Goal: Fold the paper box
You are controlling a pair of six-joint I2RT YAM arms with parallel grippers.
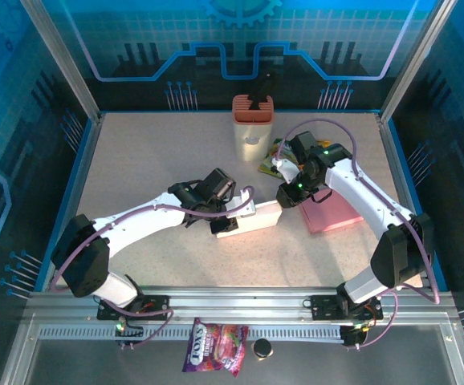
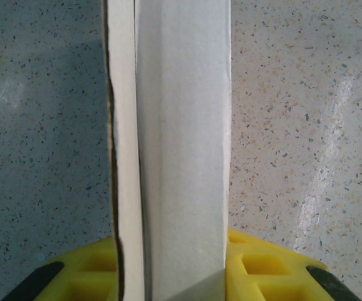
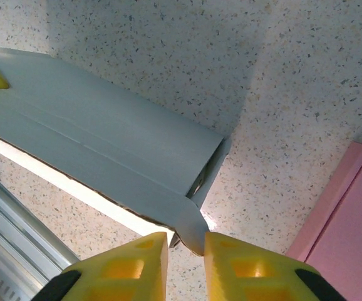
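Observation:
The white paper box (image 1: 248,218) is upright on its long edge at the table's middle, long and narrow. My left gripper (image 1: 221,223) is shut on its left end; in the left wrist view the box (image 2: 181,125) runs straight up between the yellow fingers (image 2: 265,266), which press both sides, gripper (image 2: 171,269). My right gripper (image 1: 285,196) is at the box's right end. In the right wrist view the box (image 3: 106,144) ends in a rounded flap (image 3: 193,221) that pokes between the slightly parted fingertips, gripper (image 3: 186,246), touching the right finger only.
A pink box (image 1: 331,212) lies flat under the right arm, its corner (image 3: 350,219) beside the right fingers. A tall cup with an orange top (image 1: 252,128) and a green packet (image 1: 278,156) stand at the back. A snack bag (image 1: 216,346) lies off the table's front.

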